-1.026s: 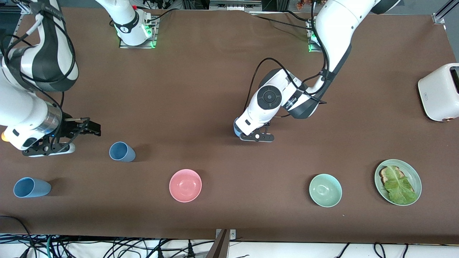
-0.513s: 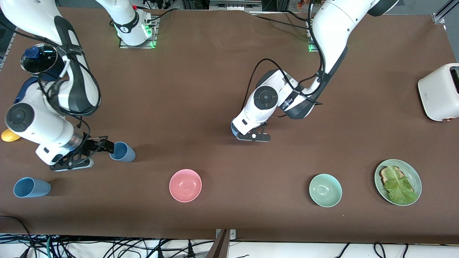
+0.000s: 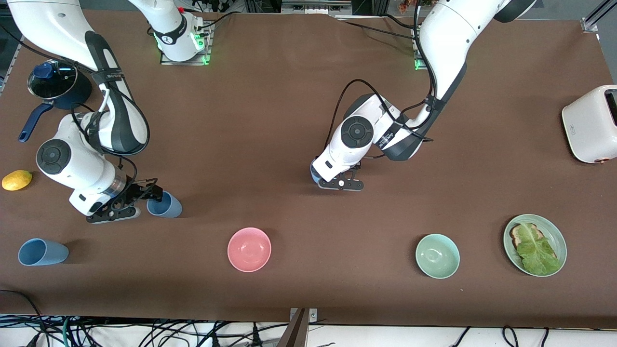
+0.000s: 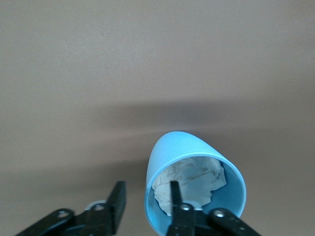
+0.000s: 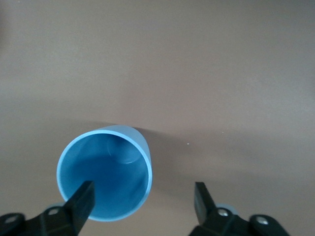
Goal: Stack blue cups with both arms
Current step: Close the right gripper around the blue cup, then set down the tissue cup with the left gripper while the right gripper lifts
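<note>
A blue cup (image 3: 166,206) stands upright toward the right arm's end. My right gripper (image 3: 155,195) is open at its rim. In the right wrist view one finger (image 5: 82,197) is over the cup's mouth (image 5: 106,179) and the other is outside the wall, gripper (image 5: 142,196). A second blue cup (image 3: 314,176), with crumpled white paper inside (image 4: 194,184), is mostly hidden under my left gripper (image 3: 322,180). My left gripper (image 4: 145,201) is open and straddles its wall, one finger (image 4: 173,196) inside. A third blue cup (image 3: 42,252) sits nearer the front camera.
A navy saucepan with a lid (image 3: 53,84) and a lemon (image 3: 17,180) are at the right arm's end. A pink bowl (image 3: 249,249), a mint bowl (image 3: 437,256) and a green plate with toast and lettuce (image 3: 535,245) line the front. A white toaster (image 3: 590,124) stands at the left arm's end.
My right arm has swung in from the table's end, bringing its open gripper to the cup's rim and uncovering the saucepan and lemon. My left gripper shifted slightly at its cup.
</note>
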Controlling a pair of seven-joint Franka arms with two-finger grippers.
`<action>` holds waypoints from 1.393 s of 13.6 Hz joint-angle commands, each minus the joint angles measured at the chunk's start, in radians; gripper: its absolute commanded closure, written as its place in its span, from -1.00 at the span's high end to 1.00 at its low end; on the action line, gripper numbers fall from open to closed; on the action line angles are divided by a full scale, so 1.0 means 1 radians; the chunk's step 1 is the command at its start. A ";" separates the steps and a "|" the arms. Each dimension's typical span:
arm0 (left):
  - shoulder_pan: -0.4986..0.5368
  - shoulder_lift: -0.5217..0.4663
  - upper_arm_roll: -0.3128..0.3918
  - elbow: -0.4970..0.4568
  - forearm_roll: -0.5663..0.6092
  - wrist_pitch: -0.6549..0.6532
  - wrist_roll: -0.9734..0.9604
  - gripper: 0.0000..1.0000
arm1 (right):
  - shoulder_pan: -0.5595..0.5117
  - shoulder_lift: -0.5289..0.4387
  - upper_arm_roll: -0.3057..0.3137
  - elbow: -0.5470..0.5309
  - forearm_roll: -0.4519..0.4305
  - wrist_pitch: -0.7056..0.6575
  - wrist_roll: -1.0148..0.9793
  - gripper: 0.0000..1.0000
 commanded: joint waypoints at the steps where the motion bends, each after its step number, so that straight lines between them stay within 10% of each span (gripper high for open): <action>1: -0.011 -0.014 0.004 0.027 -0.006 -0.014 -0.012 1.00 | -0.016 -0.016 0.003 -0.047 -0.003 0.057 -0.040 0.69; 3: -0.007 -0.050 -0.014 0.027 -0.006 -0.030 -0.044 1.00 | -0.018 -0.002 0.003 -0.042 0.000 0.063 -0.041 0.60; 11: 0.136 -0.345 -0.013 0.043 0.004 -0.425 0.055 1.00 | -0.018 0.015 0.003 -0.035 0.031 0.062 -0.032 -1.00; 19: 0.377 -0.561 -0.005 0.041 -0.022 -0.677 0.437 1.00 | 0.059 -0.066 0.016 0.112 0.031 -0.195 0.052 -1.00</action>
